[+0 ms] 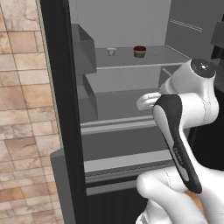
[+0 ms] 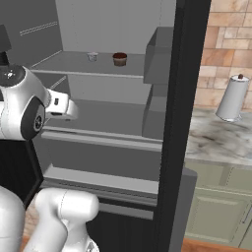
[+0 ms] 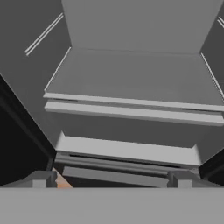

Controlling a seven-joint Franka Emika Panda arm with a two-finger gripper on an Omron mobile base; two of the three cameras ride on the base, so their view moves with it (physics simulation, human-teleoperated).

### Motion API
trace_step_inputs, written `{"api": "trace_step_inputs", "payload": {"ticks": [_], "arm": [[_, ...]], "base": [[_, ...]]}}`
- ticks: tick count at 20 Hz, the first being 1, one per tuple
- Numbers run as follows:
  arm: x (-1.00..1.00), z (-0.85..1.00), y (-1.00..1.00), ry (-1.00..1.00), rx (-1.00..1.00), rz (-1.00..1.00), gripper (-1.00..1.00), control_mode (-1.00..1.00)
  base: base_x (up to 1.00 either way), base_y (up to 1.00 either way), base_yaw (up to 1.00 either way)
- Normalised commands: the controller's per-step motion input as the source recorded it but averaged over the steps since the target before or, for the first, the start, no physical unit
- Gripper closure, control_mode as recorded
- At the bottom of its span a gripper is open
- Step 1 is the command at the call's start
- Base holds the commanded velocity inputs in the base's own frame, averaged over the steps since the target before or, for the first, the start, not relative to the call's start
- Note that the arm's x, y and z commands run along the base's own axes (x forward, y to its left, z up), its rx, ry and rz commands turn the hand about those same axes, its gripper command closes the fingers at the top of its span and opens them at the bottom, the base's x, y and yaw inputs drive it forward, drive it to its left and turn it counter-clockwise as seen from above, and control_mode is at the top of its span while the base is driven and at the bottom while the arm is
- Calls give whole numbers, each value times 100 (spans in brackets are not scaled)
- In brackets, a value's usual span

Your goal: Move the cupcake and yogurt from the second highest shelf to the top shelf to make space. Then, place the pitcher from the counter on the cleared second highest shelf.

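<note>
While the fridge (image 1: 61, 109) stands open in front of you, note its layout first: the shelf carrying the cupcake and yogurt (image 1: 131, 61) is the highest panel I can see in the base views, so I cannot tell whether a higher one sits above the frame; judge it as the shelf to be cleared, since both items are on it. The arm (image 1: 183, 113) reaches in at the level of the shelf below, probably lining up before going for either item. The counter (image 2: 221, 140) runs right of the fridge in the right base view, with the white pitcher standing toward its back edge. In the hand view the gripper (image 3: 112, 179) has its tips spread wide, holding nothing, looking at bare lower shelf fronts. The cupcake (image 1: 139, 51) sits mid-shelf toward the back, upright. The yogurt (image 1: 111, 51) stands near it on the same shelf, apart, not touching. Yogurt marks are too small to read; no other writing or brand shows, apart from faint lettering on the arm's black link.
</note>
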Motion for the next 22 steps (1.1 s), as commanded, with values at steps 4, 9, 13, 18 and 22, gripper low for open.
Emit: {"api": "trace_step_inputs", "payload": {"ticks": [4,9,13,18,22], "arm": [[-19,-11,-1,0,0,5,-100,-100],[0,-15,0,0,0,1,-100,-100],[0,0,0,1,0,0,-100,-100],[0,0,0,0,0,0,-100,-100],[1,0,0,0,0,0,-100,-100]], "base": [[0,0,0],[0,0,0],[0,0,0],[0,0,0],[0,0,0]]}}
